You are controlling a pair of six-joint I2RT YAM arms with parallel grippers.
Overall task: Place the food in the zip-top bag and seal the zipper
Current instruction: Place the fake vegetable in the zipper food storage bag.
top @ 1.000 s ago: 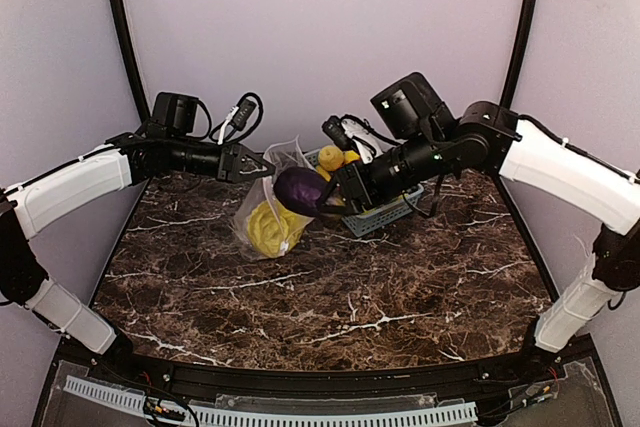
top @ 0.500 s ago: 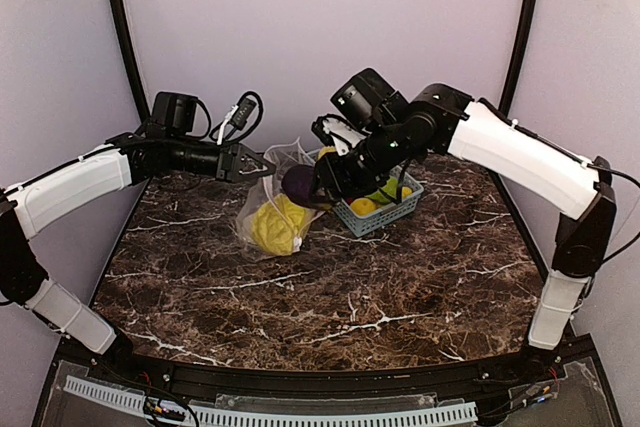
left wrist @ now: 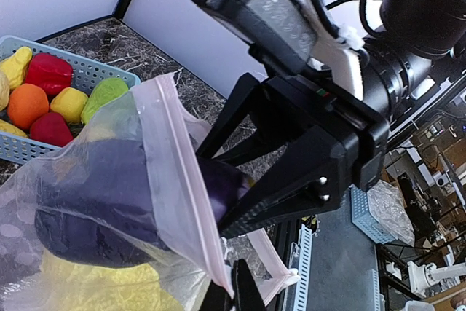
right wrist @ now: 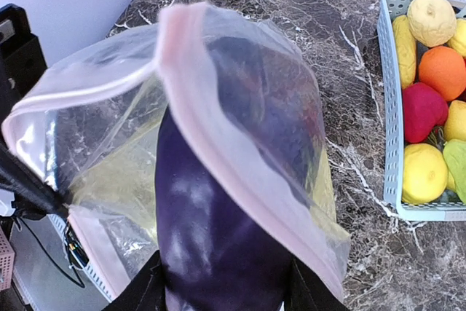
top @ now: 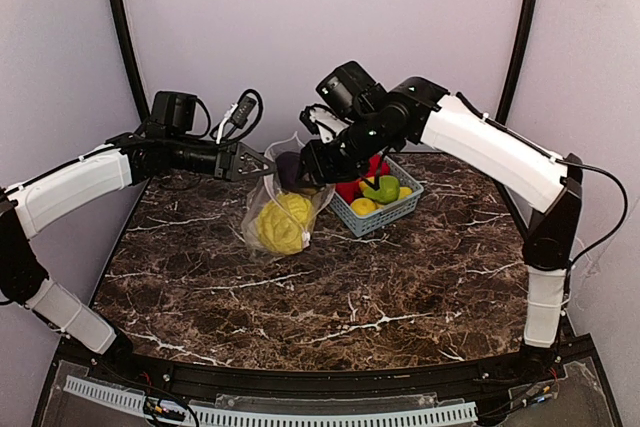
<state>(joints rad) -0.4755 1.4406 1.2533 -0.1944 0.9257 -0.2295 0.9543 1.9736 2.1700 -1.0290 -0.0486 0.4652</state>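
Note:
The clear dotted zip-top bag (top: 262, 209) hangs open with the yellow cabbage (top: 283, 222) inside. My left gripper (top: 262, 165) is shut on the bag's pink zipper (left wrist: 182, 194) edge and holds the mouth up. My right gripper (top: 310, 169) is shut on the dark purple eggplant (right wrist: 211, 238), whose front half is inside the bag mouth, under the zipper strip (right wrist: 233, 172). In the left wrist view the eggplant (left wrist: 109, 209) shows through the plastic above the cabbage (left wrist: 95, 289).
The light blue basket (top: 385, 211) stands just right of the bag, with red, orange, yellow and green fruits in it. It also shows in the right wrist view (right wrist: 389, 143) and the left wrist view (left wrist: 95, 71). Dark marble table all round.
My right arm has moved the eggplant slightly left, further into the bag's mouth. The left gripper has held the bag edge still.

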